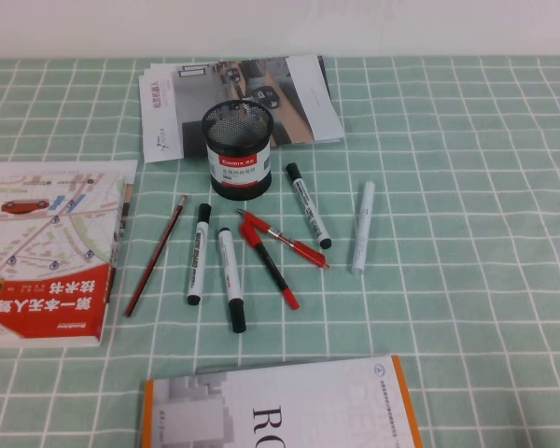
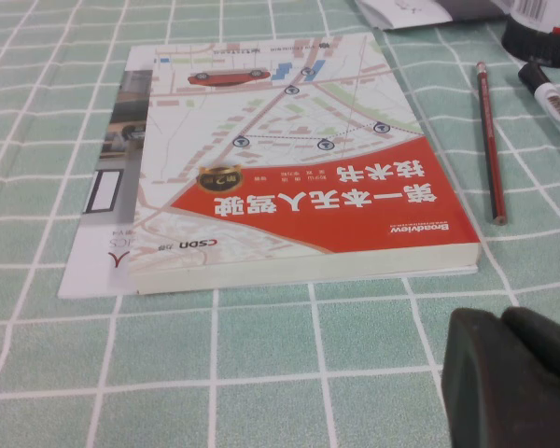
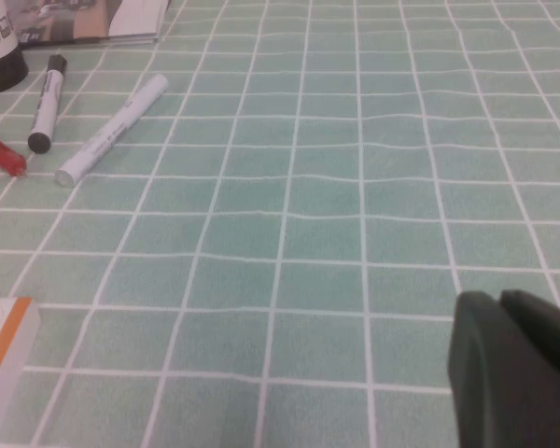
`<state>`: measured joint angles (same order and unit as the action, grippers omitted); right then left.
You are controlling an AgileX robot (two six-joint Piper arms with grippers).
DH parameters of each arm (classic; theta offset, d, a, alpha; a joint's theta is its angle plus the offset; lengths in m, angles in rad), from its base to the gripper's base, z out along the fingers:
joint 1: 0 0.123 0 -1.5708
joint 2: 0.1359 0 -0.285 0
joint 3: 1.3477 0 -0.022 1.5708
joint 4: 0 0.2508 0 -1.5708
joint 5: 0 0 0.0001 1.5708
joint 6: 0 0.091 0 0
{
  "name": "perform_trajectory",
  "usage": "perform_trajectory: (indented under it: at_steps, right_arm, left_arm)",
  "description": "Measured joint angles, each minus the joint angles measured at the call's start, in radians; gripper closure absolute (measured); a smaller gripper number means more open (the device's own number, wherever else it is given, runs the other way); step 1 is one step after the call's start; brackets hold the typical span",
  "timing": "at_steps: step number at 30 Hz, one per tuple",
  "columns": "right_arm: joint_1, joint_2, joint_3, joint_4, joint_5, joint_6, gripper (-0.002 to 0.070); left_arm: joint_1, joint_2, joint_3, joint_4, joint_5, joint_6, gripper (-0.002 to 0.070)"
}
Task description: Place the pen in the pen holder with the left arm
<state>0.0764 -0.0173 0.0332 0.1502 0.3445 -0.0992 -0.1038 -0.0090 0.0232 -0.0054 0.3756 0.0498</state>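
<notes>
The pen (image 2: 490, 140) lies flat on the surface ahead of the left tool (image 2: 518, 378) (shut and empty, like the right tool (image 3: 523, 373), parked over bare cloth), beside the pen holder (image 1: 238, 149), awaiting pickup.

The pen (image 1: 156, 256) lies hemmed between the red book (image 1: 49, 250) and 1 marker (image 1: 198, 253).

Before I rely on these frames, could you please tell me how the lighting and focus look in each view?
High view: even, soft light, faint shadows under the pen and pen holder; neither gripper shows. Left wrist view: the book is sharp, while the left gripper is a dark blur at the frame's edge. Right wrist view: the tablecloth is evenly lit, and the right gripper is blurred too.
</notes>
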Motion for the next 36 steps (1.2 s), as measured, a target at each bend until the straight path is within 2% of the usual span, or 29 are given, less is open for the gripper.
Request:
perform_trajectory:
  at_steps: [36]
  right_arm:
    - [0.0, 0.0, 0.0, 0.0, 0.0, 0.0, 0.0696]
  left_arm:
    - [0.0, 0.0, 0.0, -0.019, 0.0, 0.0, 0.0679]
